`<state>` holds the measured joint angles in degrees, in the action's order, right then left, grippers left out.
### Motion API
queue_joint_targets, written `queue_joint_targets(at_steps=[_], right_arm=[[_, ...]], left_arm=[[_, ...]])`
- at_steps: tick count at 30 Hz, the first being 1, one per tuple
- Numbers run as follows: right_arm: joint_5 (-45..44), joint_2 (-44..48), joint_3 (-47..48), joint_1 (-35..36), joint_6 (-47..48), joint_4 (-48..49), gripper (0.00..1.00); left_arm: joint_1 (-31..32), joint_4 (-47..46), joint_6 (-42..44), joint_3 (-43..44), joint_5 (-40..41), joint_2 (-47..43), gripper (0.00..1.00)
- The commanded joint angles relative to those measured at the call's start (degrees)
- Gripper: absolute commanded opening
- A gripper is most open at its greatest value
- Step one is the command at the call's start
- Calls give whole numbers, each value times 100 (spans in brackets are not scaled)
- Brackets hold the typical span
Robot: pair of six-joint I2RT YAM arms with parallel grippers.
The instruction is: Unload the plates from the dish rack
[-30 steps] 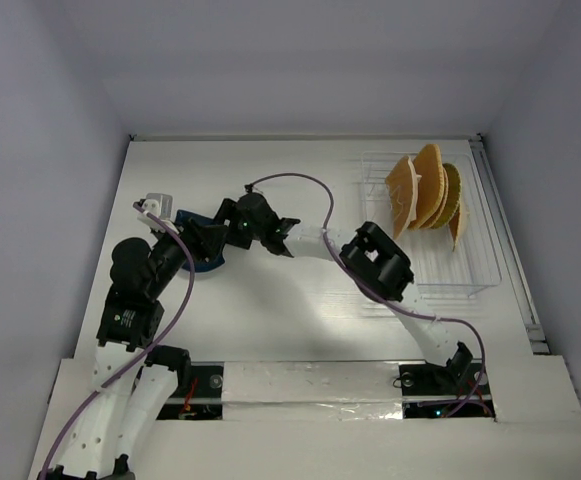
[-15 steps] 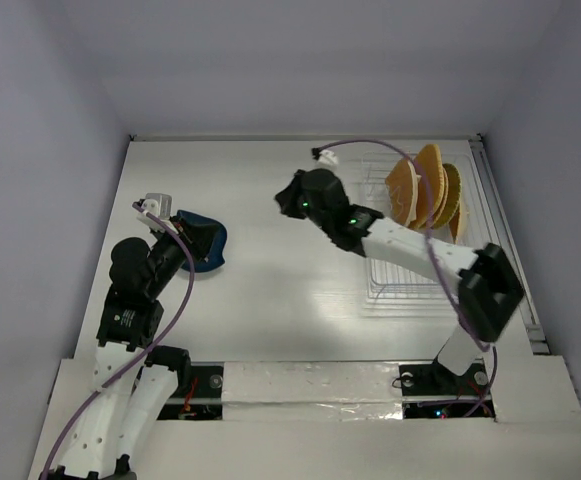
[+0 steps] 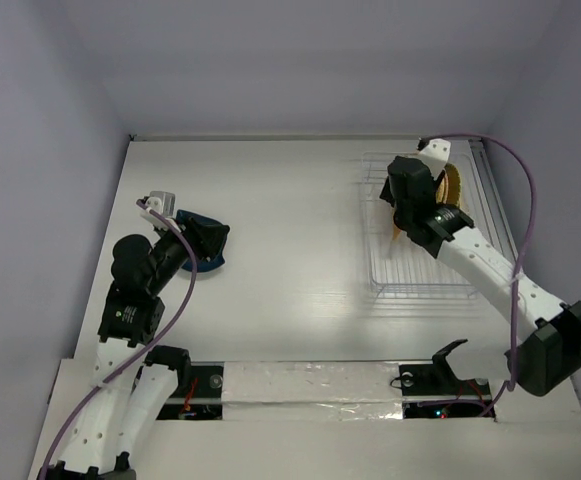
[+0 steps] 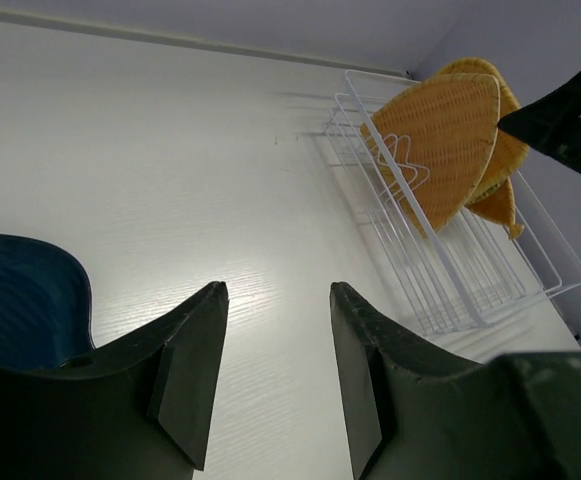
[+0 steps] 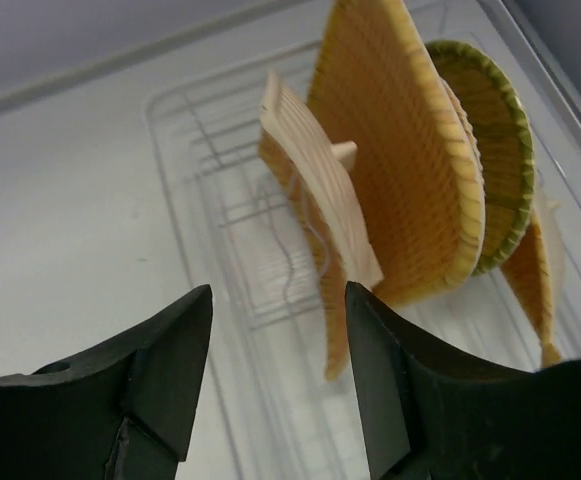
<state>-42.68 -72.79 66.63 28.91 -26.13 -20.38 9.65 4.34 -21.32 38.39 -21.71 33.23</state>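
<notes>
Finding: no legible text, label, brand, number or sign anywhere. The woven plates point(image 5: 410, 180), the clear dish rack point(image 3: 420, 275), the dark blue dish point(image 4: 20, 300) and the white table point(image 3: 290, 200) show no readable marking (all three views checked).

In the dish rack point(image 3: 420, 272), plates point(image 5: 400, 170) block far rows; near rows open.
</notes>
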Motion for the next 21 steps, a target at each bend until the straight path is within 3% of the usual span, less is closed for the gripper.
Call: queue_joint_targets(at_steps=[1, 14, 21], right_arm=[[-681, -287, -63, -121, 275, -458, 61], [-882, -1596, 570, -711, 810, -256, 56], [-1085, -2142, 1089, -711, 1013, -520, 34]], left_arm=[[28, -302, 23, 142, -149, -1, 42], [81, -302, 40, 160, -193, 16, 46], [134, -293, 49, 169, -166, -10, 46]])
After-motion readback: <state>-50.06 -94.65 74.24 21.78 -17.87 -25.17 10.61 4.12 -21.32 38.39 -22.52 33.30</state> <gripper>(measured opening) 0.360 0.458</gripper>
